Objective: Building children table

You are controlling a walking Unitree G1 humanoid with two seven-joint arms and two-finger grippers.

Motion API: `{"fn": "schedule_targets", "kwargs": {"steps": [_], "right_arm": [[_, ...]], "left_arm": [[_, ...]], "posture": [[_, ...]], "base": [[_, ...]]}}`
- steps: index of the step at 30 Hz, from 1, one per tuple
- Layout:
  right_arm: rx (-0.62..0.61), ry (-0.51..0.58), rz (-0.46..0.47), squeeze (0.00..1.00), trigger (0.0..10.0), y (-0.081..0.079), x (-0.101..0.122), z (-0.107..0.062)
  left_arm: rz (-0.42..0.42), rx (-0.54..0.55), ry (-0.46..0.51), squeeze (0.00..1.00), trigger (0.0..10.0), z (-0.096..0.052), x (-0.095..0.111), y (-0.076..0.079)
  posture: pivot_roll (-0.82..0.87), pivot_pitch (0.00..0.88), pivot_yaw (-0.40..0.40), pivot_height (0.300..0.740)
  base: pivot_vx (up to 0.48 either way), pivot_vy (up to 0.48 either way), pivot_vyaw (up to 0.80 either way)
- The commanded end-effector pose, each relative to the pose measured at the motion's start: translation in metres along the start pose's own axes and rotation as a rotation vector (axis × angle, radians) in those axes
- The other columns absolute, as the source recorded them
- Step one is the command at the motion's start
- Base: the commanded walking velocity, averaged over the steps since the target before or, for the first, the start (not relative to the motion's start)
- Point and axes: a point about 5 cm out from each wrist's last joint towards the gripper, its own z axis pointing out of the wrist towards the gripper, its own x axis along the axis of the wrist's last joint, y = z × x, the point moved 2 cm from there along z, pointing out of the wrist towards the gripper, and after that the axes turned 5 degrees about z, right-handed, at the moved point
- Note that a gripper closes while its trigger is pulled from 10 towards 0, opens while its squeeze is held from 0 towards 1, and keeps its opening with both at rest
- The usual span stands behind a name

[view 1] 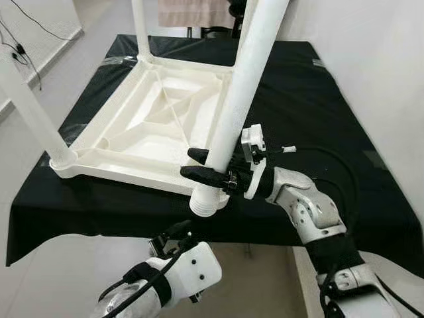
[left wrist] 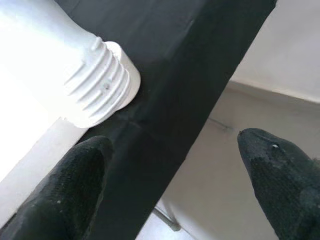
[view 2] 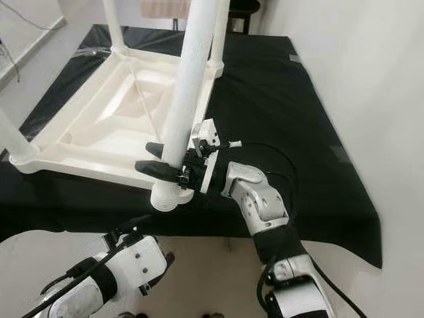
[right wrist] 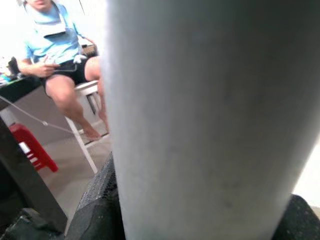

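Observation:
A white plastic child's table [view 1: 139, 126] lies upside down on the black cloth. Three white legs stand up from its corners: one at the near left [view 1: 30, 109] and two at the far side [view 1: 141, 30]. My right gripper [view 1: 191, 163] is shut on a loose fourth leg [view 1: 238, 93], which leans steeply by the near right corner. Its threaded end [view 1: 207, 202] hangs just outside that corner, over the cloth's front edge. The leg [right wrist: 210, 120] sits between the right fingers. My left gripper [left wrist: 170, 175] is open, in front of the front edge and short of the threaded end [left wrist: 100, 85].
The black-covered worktop [view 1: 318, 106] has bare cloth to the right of the white table; a wall [view 1: 377, 59] runs close along its right side. Pale floor [view 1: 59, 265] lies in front. A seated person [right wrist: 55, 45] and a red stool [right wrist: 35, 150] are behind the leg.

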Motion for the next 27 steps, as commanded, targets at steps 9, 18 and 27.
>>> {"fn": "schedule_targets", "kwargs": {"steps": [9, 18, 27], "right_arm": [[-0.050, 0.018, -0.066, 0.00, 10.0, 0.012, 0.011, 0.008], [-0.067, 0.089, -0.062, 0.00, 10.0, 0.020, 0.027, 0.004], [-0.039, 0.171, -0.045, 0.00, 10.0, 0.022, 0.039, -0.007]], "left_arm": [[0.006, 0.006, -0.017, 0.00, 10.0, -0.013, 0.003, 0.005], [0.008, 0.008, -0.024, 0.00, 10.0, -0.016, 0.004, 0.005], [0.014, 0.004, -0.028, 0.00, 10.0, -0.017, 0.003, 0.004]], "posture": [[-0.01, 0.256, -0.120, 0.740], [-0.01, 0.259, -0.111, 0.740], [0.00, 0.259, -0.103, 0.740]], "base": [[0.000, 0.000, 0.00], [0.000, 0.000, 0.00], [0.000, 0.000, 0.00]]}}
